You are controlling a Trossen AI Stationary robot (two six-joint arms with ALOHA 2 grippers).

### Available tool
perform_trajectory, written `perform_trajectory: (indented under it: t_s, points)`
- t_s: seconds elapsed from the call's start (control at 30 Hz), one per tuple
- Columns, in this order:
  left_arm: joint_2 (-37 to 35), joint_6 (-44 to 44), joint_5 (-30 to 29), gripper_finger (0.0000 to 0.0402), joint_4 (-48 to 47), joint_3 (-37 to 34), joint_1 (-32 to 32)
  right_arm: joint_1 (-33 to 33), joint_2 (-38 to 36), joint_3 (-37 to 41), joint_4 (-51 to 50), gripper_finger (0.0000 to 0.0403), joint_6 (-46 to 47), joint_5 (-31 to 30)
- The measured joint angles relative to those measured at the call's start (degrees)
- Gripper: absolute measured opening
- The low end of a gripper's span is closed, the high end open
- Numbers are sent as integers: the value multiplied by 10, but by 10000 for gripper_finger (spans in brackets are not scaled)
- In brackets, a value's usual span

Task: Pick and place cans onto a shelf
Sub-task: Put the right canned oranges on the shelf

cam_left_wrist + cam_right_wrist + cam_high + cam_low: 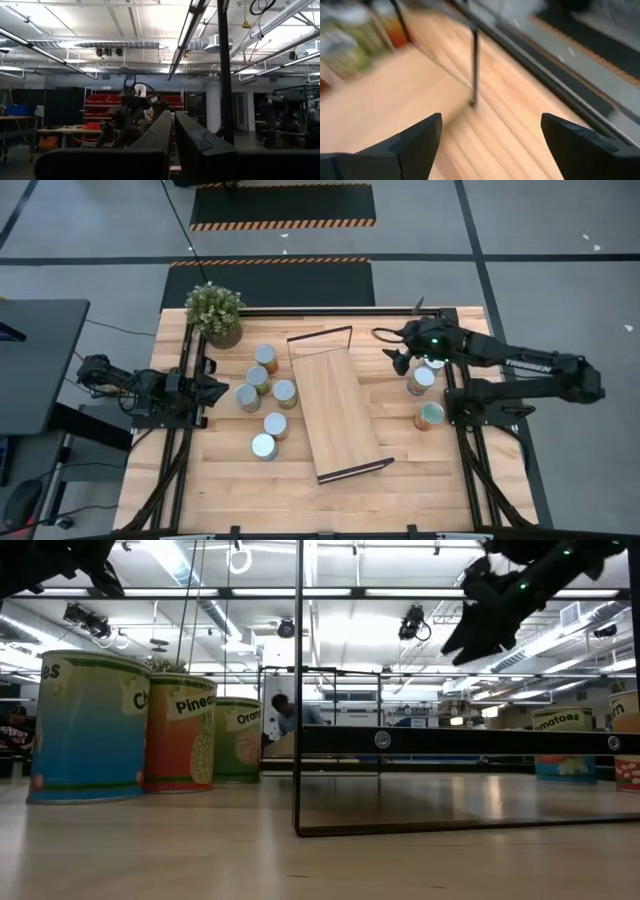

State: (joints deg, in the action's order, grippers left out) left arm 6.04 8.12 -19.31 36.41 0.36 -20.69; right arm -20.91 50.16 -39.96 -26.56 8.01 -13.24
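The shelf (335, 412), a light-wood board with a black wire frame at each short end, lies slantwise mid-table. Several cans (266, 395) stand upright on the table left of it, and up to three more cans (421, 380) stand to its right. My right gripper (392, 350) is open and empty. It hovers above the table between the shelf's far end and the right cans; the wrist view (490, 135) looks down at the wire frame (475, 65). My left gripper (215, 388) waits shut at the table's left edge, beside the left cans.
A potted green plant (214, 313) stands at the far left corner. In the low view the shelf's wire frame (300, 690) and board edge (460, 740) stand in front, with cans left (182, 732) and right (565, 745). A person shows in the room behind.
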Motion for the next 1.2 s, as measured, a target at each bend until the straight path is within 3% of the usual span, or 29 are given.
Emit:
perform_trajectory:
  t_s: [0.17, 0.33, 0.57, 0.87, 1.2]
  points:
    - [0, 0, -4, 27, 0, 0, 0, 27, 87, -84, -171, 348, 59, -52]
    - [0, 12, -6, 27, 0, 0, 0, 34, 156, -146, -290, 348, 81, -66]
    - [0, 21, -23, 27, 1, 0, 0, -31, 204, -206, -405, 364, 77, -34]
    - [0, 20, -30, 27, 1, 0, 0, -189, 208, -198, -440, 391, 68, 32]
    - [0, 16, -32, 27, 0, 0, 0, -272, 250, -197, -459, 392, 74, 87]
